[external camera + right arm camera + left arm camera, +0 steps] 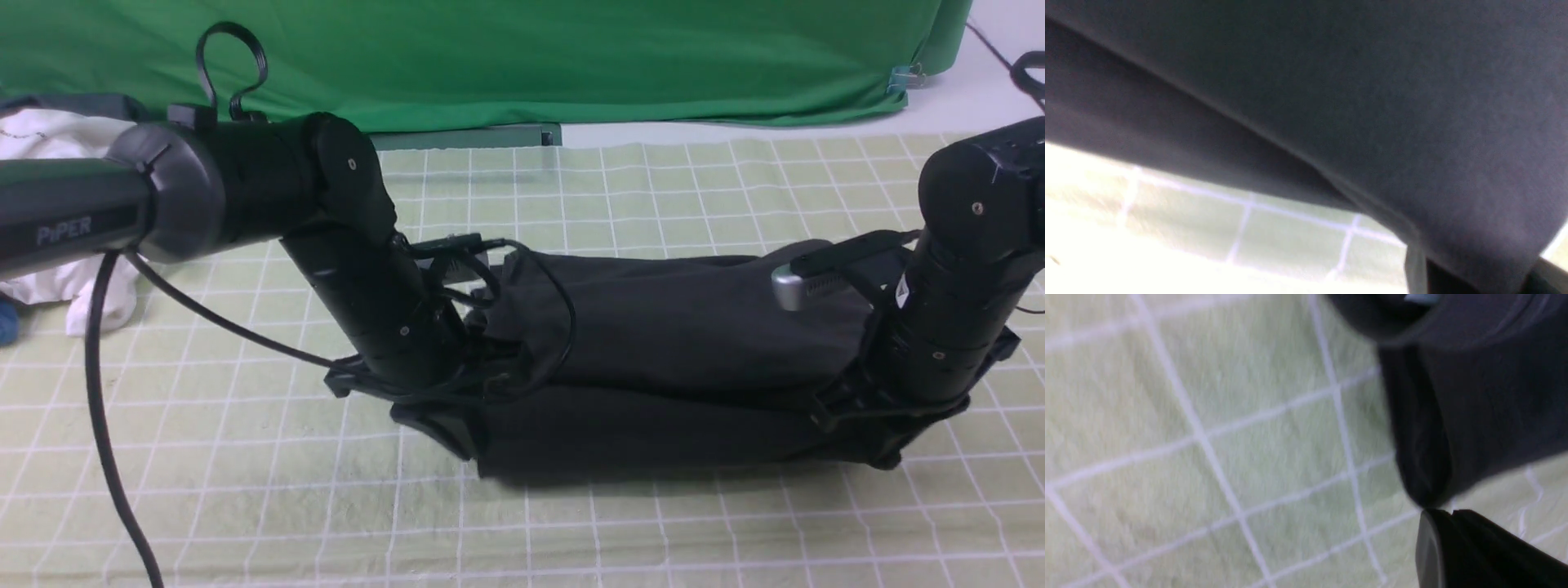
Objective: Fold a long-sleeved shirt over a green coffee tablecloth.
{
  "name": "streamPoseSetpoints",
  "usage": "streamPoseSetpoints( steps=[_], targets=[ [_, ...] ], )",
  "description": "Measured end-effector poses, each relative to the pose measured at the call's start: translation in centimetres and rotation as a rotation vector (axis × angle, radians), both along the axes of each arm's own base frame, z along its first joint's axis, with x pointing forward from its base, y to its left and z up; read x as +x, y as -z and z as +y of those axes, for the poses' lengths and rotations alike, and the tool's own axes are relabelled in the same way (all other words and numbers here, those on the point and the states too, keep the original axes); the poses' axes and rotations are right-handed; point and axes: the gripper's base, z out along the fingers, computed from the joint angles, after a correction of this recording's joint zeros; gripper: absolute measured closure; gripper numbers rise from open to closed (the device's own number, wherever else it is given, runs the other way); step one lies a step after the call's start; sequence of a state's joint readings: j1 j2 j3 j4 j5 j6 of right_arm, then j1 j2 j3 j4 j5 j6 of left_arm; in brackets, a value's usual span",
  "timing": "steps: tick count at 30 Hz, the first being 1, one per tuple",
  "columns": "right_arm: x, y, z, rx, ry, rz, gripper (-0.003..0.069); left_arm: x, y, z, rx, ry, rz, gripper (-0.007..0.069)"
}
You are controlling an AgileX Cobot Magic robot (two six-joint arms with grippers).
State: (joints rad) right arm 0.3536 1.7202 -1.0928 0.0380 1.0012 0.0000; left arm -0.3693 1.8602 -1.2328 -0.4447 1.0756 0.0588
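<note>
The black long-sleeved shirt lies as a long folded band across the middle of the green coffee tablecloth, a pale grid-lined cloth. My left gripper is down at the band's left end. In the left wrist view the left gripper is shut, pinching a corner of the shirt above the tablecloth. My right gripper is at the band's right end. Its wrist view shows shirt fabric filling the space between the fingers of the right gripper, with the tablecloth beneath.
A white garment lies at the far left edge behind the left arm. A deep-green backdrop closes off the back, with a grey bar at its foot. A black cable hangs from the left arm down to the cloth.
</note>
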Motion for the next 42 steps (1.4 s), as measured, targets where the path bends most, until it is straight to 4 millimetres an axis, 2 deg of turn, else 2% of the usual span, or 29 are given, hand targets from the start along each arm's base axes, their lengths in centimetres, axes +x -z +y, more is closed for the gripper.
streamPoseSetpoints(
  steps=[6,14,16,17,18,19,21,23,24,27,31,34,38,39,40,42],
  targets=[
    [-0.7,0.5,-0.3,-0.02,0.018,0.042,0.0585,-1.9,0.7,-1.5,0.027,0.072,0.017,0.061],
    [-1.0,0.9,-0.4,-0.024,0.017,0.051,0.0567,-1.8,0.9,-2.1,0.021,0.057,-0.03,0.0608],
    [-0.9,0.9,-0.4,-0.026,0.013,0.041,0.0524,-1.9,0.8,-2.0,0.029,0.066,-0.01,0.0601],
    [-0.9,0.9,-0.5,-0.032,0.008,0.035,0.0476,-2.0,0.7,-1.9,0.04,0.076,0.003,0.0594],
    [-0.9,0.9,-0.5,-0.034,0.007,0.034,0.0476,-2.0,0.7,-1.9,0.041,0.079,0.003,0.0591],
    [-0.7,0.8,-0.6,-0.045,-0.001,0.026,0.0407,-2.0,0.4,-1.8,0.053,0.088,0.018,0.058],
    [-0.3,0.2,-0.6,-0.06,-0.011,0.009,0.0319,-1.7,-0.2,-1.9,0.061,0.093,0.011,0.0558],
    [0.2,-0.7,-0.6,-0.072,-0.013,0.006,0.0249,-1.3,-1.1,-2.0,0.062,0.088,-0.016,0.0536],
    [0.2,-0.8,-0.6,-0.072,-0.013,0.006,0.0244,-1.2,-1.2,-2.0,0.063,0.083,-0.018,0.0534],
    [1.0,-2.8,-0.4,-0.082,-0.006,0.001,0.0192,-0.4,-2.9,-2.2,0.054,0.083,-0.084,0.0491],
    [1.9,-5.6,-0.1,-0.066,0.001,-0.061,0.0182,0.2,-4.5,-2.4,0.038,0.077,-0.132,0.0433],
    [1.7,-7.7,-0.2,-0.043,0.004,-0.127,0.0181,0.3,-5.3,-2.4,0.031,0.08,-0.147,0.0398],
    [0.1,-11.3,-0.8,-0.005,0.008,-0.234,0.018,0.3,-5.7,-2.4,0.038,0.09,-0.142,0.0368],
    [0.1,-11.3,-0.8,-0.005,0.007,-0.234,0.018,0.3,-5.6,-2.4,0.04,0.092,-0.14,0.0368],
    [-1.1,-13.3,-1.3,0.016,0.005,-0.293,0.018,0.2,-5.6,-2.3,0.045,0.097,-0.131,0.0365],
    [-2.7,-15.4,-1.8,0.041,-0.002,-0.363,0.018,0.1,-5.7,-2.3,0.048,0.096,-0.123,0.0363]
  ],
)
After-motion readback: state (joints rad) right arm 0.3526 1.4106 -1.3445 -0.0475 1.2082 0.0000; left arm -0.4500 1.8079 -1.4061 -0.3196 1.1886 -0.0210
